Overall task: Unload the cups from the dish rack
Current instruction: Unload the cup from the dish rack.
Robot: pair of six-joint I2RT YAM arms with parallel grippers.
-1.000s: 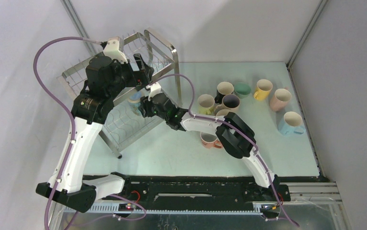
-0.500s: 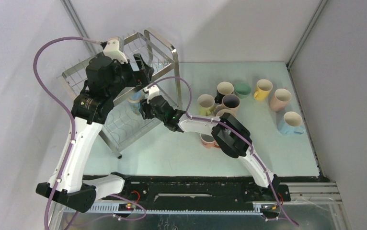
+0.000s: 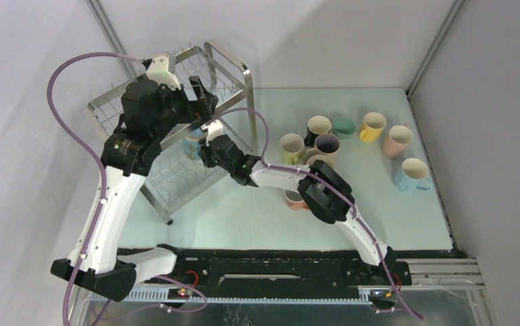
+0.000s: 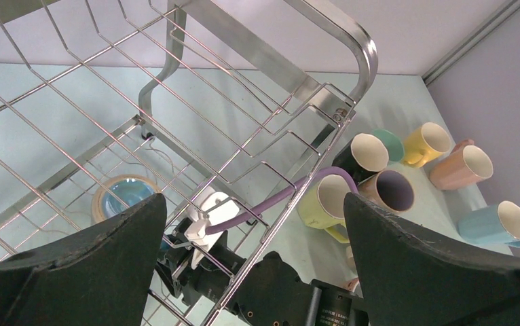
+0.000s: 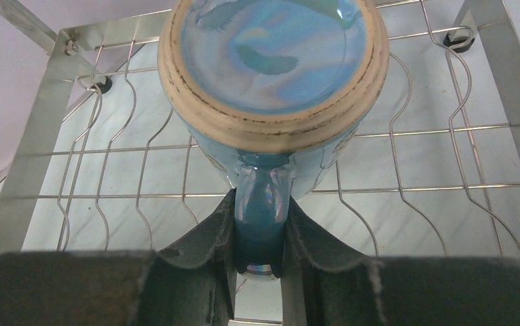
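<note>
Firstly, dish rack (image 4: 264, 54): two-tier steel wire frame standing at about 10 o'clock on the tabletop (image 3: 244, 210).
Inside the rack: one blue cup (image 5: 274, 61) on the lower tier, with its unglazed foot ring and blue base turned up toward the cameras.
Right hand (image 5: 258, 217): it reaches into the lower tier from the 3 o'clock side. Its two fingers are closed on the handle (image 5: 261, 204) of the blue cup, one pressing on each side.
Left hand (image 4: 254, 207): the fingers are spread wide and grip nothing. It hangs above the upper tier wires.
Cups on the tabletop: all stand outside the rack, from about 12 to 3 o'clock, with their mouths open to the top camera.
Back row: black cup (image 3: 318, 127), green cup (image 3: 343, 127) and yellow cup (image 3: 373, 126) stand close together.
Middle: lime cup (image 3: 291, 147) and beige cup (image 3: 327, 145) stand just beside the black cup.
Far right: pink cup (image 3: 397, 141) and light blue cup (image 3: 412, 174) are apart from each other.
Near the centre: orange-red cup (image 3: 295, 199) and one more cup, half covered by the right arm.
Count: one rack, one cup in it and nine cups on the tabletop. The arm hides part of the group, so I cannot tell if there are more.
</note>
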